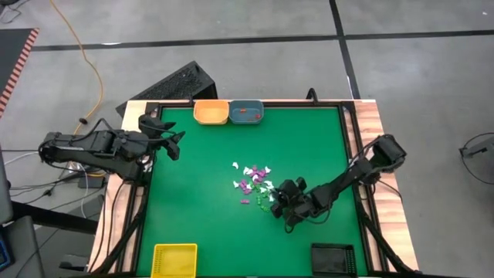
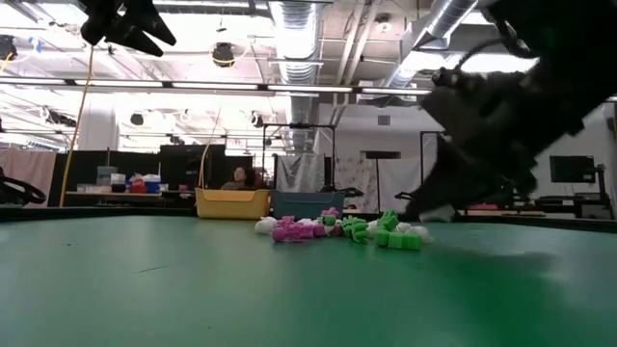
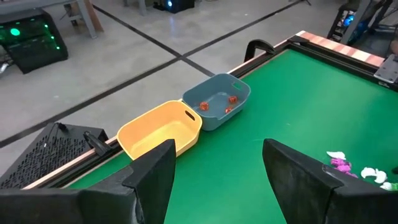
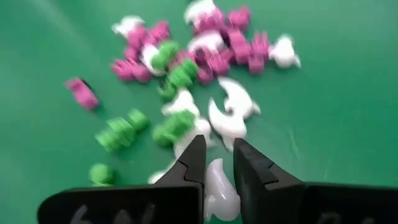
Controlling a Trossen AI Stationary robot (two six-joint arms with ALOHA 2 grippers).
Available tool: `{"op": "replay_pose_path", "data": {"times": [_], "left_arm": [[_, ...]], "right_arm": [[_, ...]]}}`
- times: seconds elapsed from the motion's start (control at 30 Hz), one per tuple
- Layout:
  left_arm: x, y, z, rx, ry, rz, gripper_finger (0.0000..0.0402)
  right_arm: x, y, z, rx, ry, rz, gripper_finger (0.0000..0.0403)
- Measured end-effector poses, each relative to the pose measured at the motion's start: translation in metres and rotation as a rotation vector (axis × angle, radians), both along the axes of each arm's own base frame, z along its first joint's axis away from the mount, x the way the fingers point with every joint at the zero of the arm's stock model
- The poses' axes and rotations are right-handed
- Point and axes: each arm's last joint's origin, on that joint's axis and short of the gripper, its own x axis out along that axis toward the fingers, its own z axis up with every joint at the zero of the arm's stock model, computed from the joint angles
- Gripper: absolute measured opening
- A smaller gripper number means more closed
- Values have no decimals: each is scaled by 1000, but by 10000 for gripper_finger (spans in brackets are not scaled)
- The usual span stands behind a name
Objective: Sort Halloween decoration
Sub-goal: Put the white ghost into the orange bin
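Note:
The Halloween decoration is a heap of tiny white, purple and green pieces lying on the green table about at its middle, also seen in the right wrist view and the low view. My right gripper is at the heap's near right edge, shut on one white piece. My left gripper waits open, raised over the table's far left part. A few orange-red pieces lie in the blue tray. My right gripper pinches a white piece between its two fingers, which stand one on either side of it. The fingers come slanting down from the table's right side. The piece's free end sticks out past the fingertips, and it looks raised above the other pieces.
An orange-yellow tray and the blue tray stand side by side at the far edge. A yellow tray and a black tray stand at the near edge. Bare green surface lies left of the heap.

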Motion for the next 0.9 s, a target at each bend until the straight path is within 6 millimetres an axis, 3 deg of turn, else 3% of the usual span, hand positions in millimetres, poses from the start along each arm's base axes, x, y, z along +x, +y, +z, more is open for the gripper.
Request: {"op": "replay_pose_path", "data": {"times": [0.43, 0.9], "left_arm": [[0, 0, 0, 5, -2, 10, 231], [0, 0, 0, -9, -16, 17, 231]], "right_arm": [[15, -44, 48, -163, -82, 3, 58], [73, -126, 75, -308, -187, 77, 59]]}}
